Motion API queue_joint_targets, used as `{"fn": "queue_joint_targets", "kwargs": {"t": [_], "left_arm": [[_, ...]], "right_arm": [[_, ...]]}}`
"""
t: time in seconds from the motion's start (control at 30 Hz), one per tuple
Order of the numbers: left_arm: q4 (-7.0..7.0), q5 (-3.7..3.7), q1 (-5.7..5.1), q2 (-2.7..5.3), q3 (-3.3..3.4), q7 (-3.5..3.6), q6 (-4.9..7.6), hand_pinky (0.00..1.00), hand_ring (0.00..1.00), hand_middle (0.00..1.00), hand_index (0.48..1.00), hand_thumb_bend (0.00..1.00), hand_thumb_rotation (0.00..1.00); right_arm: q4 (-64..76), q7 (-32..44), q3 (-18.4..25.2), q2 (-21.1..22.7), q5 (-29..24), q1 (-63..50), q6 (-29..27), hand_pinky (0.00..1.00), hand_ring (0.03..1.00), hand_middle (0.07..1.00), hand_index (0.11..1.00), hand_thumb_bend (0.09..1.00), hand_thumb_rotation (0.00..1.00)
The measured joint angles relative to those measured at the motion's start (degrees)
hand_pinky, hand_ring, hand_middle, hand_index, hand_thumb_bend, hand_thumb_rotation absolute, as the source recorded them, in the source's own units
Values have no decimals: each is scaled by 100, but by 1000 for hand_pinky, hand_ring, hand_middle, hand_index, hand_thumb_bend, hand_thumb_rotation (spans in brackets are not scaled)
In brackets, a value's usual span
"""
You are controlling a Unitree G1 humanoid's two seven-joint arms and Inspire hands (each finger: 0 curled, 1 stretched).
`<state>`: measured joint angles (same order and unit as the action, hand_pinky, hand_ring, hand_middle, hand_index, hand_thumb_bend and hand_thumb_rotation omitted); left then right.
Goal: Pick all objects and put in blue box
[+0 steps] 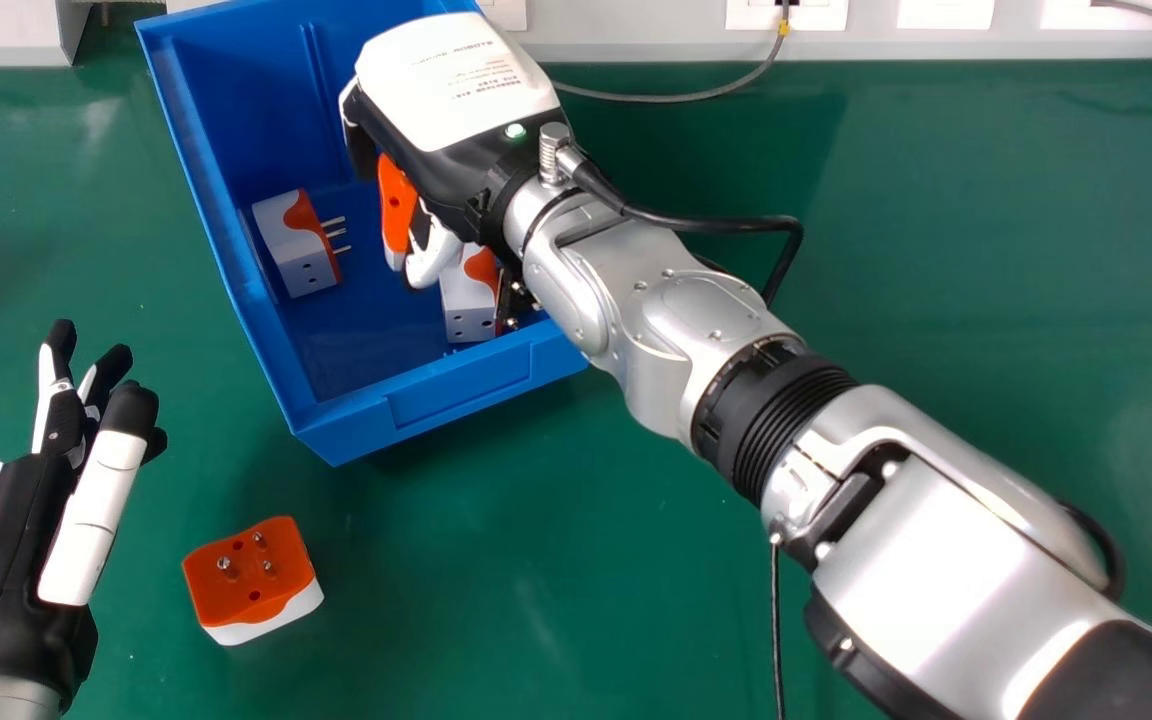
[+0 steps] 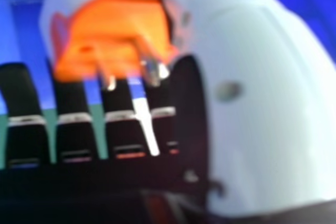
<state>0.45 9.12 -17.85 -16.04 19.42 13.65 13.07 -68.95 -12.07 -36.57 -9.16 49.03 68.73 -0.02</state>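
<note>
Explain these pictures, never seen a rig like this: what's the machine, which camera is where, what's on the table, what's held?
It's a humanoid robot with two silver arms. One picture looks down from its head; the other comes from a camera at its right robot hand.

In the head view, a blue box sits on a green table, with the right robot hand over it. That hand appears to hold an orange-and-white plug adapter between thumb and fingers; the close-up shows its metal pins.

Two similar adapters lie in the box, one toward the left, one partly under the right wrist. Another adapter lies on the table, pins up, near the open left robot hand.
</note>
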Motion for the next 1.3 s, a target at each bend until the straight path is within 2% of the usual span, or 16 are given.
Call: {"fn": "queue_joint_targets", "kwargs": {"t": [0.1, 0.2, 0.37, 0.57, 0.7, 0.83, 1.03, 1.13, 1.3], "left_arm": [[0, 1, 1, 0, 1, 0, 1, 890, 968, 980, 1000, 881, 902], [4, 2, 7, -1, 1, 2, 2, 891, 969, 981, 1000, 879, 903], [21, 1, 29, -2, 1, 2, 3, 892, 969, 981, 1000, 879, 904], [180, 2, 138, -19, 11, 25, 19, 894, 970, 982, 1000, 883, 905], [331, 2, 170, -26, 19, 68, 108, 897, 972, 984, 1000, 860, 906], [506, 4, 188, -51, 73, 122, 234, 901, 974, 984, 1000, 850, 908], [513, 55, 86, -67, 205, 172, 275, 905, 977, 986, 1000, 859, 911], [531, 98, 36, -67, 245, 193, 282, 913, 979, 988, 1000, 866, 915], [616, 104, -11, -64, 291, 215, 335, 928, 987, 992, 1000, 872, 928]], "right_arm": [[10, -103, -104, 34, 29, -6, -7, 867, 948, 955, 947, 664, 251], [10, -166, -152, 36, 25, -23, -8, 926, 979, 982, 979, 687, 296], [118, -286, -145, 46, 2, -78, 48, 956, 994, 994, 993, 694, 315], [294, -363, -133, 57, -25, -182, 100, 963, 999, 1000, 999, 684, 326], [606, -428, -128, 109, -67, -387, 166, 965, 1000, 1000, 1000, 680, 330], [1152, -460, -133, 233, -103, -720, 205, 967, 1000, 1000, 1000, 671, 327], [2920, -301, -163, 762, 111, -1559, 382, 967, 1000, 1000, 1000, 656, 302], [4043, -99, -165, 1123, 251, -2059, 470, 969, 1000, 1000, 1000, 653, 290], [5850, 214, -160, 1713, 530, -3027, 424, 971, 1000, 1000, 1000, 653, 260]]}}
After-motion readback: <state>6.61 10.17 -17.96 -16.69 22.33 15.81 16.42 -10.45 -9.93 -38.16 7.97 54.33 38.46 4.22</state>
